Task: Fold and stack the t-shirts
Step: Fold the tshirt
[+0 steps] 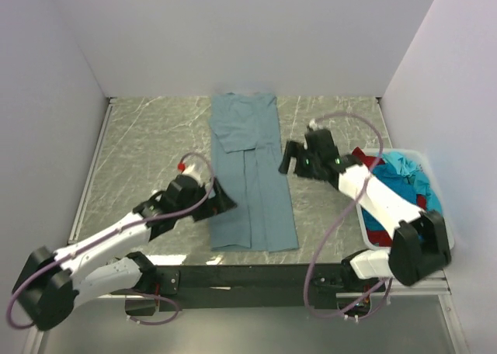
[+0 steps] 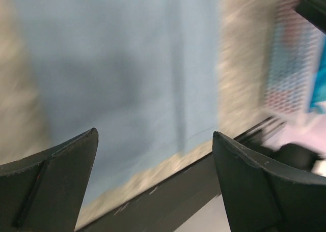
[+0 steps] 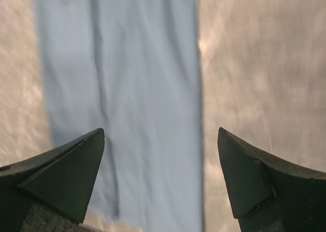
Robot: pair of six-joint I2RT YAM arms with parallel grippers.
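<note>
Grey-blue t-shirt (image 1: 256,191) beneath left end effector (image 1: 223,198)

You see plain muted grey-blue t-shirt (image 1: 250,175) on worktop (image 1: 155,137) of grey-green marble pattern, pale veins. White bin (image 1: 419,152) shows you bright turquoise t-shirt (image 1: 404,168), dark red t-shirt (image 1: 362,155). Left gripper (image 1: 223,199), right gripper (image 1: 288,158): black. Your arms (image 1: 109,249): white shells, black joints. Cables (image 1: 330,230): mauve.

The left wrist view is blurred: the white bin (image 2: 288,74) at its right edge is cut off, perhaps holding turquoise cloth (image 2: 320,82). From above, the right arm (image 1: 377,195) covers part of the dark red t-shirt (image 1: 360,154). The grey-blue t-shirt (image 3: 127,89) runs past the right wrist view's top and bottom edges.
</note>
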